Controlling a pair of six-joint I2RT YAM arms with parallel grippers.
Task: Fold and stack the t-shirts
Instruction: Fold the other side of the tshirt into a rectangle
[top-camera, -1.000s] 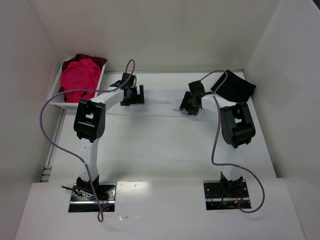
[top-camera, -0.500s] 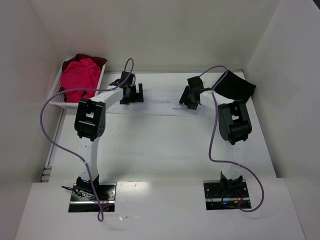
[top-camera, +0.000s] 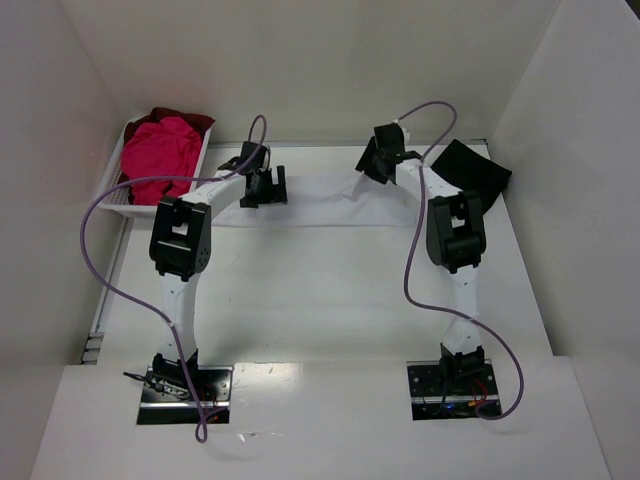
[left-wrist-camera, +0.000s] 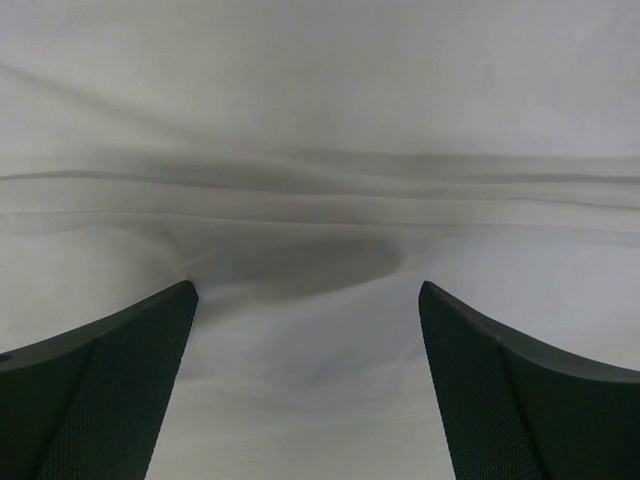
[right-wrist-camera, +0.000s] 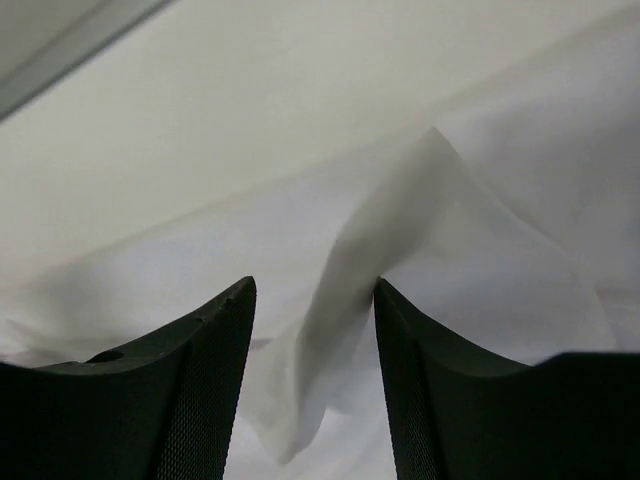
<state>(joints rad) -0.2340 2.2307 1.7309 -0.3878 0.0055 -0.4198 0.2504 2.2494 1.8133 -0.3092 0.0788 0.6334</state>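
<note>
A white t-shirt (top-camera: 320, 200) lies spread across the far part of the table. My left gripper (top-camera: 265, 188) is wide open just above its left part; the left wrist view shows only wrinkled white cloth (left-wrist-camera: 320, 200) between and beyond my gripper (left-wrist-camera: 307, 290). My right gripper (top-camera: 378, 160) is at the shirt's far right edge, jaws apart, with a raised fold of white cloth (right-wrist-camera: 340, 300) standing between the fingers of my gripper (right-wrist-camera: 312, 285). A black t-shirt (top-camera: 470, 172) lies at the far right. A pink t-shirt (top-camera: 158, 160) and a dark red one (top-camera: 188, 119) are in the basket.
The white slatted basket (top-camera: 125, 202) stands at the far left against the side wall. White walls close in the table at the back and both sides. Purple cables loop from both arms over the table.
My right gripper has moved away from me toward the back wall, along the shirt's right edge. My left gripper has hardly moved.
</note>
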